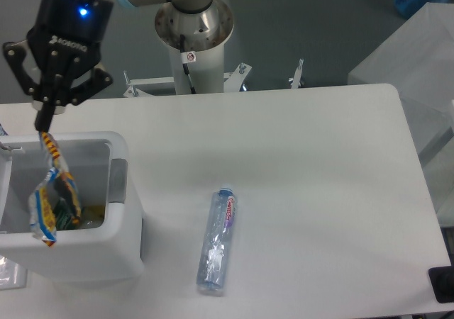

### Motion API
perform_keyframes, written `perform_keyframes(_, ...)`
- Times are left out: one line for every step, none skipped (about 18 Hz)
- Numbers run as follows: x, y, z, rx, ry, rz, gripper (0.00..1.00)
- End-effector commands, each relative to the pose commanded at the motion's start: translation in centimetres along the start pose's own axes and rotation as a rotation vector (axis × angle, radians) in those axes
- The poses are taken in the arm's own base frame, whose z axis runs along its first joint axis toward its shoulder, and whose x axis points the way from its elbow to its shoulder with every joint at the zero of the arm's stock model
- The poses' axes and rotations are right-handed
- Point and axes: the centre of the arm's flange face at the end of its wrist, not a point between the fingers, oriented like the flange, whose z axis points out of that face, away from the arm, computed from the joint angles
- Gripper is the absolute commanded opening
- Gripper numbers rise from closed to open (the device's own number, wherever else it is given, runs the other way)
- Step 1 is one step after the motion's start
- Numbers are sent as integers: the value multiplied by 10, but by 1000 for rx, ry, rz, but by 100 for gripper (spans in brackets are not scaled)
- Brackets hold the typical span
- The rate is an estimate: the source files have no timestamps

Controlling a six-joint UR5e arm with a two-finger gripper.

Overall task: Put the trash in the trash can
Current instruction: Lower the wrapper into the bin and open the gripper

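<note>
The fixed camera shows the crumpled blue snack packet with yellow-orange edge (48, 204) hanging straight below the black two-finger gripper (44, 125), whose fingertips pinch its top corner. The packet dangles inside the open mouth of the white rectangular plastic bin (85, 252), directly beneath the gripper. Well to the gripper's lower right, the crushed clear plastic bottle with blue cap (217, 241) lies on the white table (326, 191).

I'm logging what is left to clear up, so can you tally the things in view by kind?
Snack packet, hanging from the gripper over the bin: 1
Clear plastic bottle, lying on the table: 1
Green item inside the bin: 1
White trash can: 1
Clear yellowish item inside the bin: 1
Clear plastic container, at the left edge: 1
Total: 6
</note>
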Motion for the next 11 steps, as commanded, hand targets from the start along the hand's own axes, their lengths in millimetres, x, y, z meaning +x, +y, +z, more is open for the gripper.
perform_keyframes(-2,5,5,-14,-5,-3,4)
perform_keyframes(-5,12,5,-19,-7,0,4)
perform_keyframes(-7,17,6,-25,-9,3,4)
perform_keyframes(-9,20,8,-30,-11,0,4)
perform_keyframes(-10,21,7,-32,-12,-1,4)
perform_keyframes(-9,23,7,-33,-11,0,4)
perform_keyframes(-11,25,6,-34,-14,-1,4)
perform_keyframes(-12,26,7,-36,-15,-1,4)
perform_keyframes(-11,26,8,-37,-16,5,4)
perform_keyframes(-14,25,11,-40,-20,4,4)
perform_keyframes(-15,26,14,-46,-22,2,5)
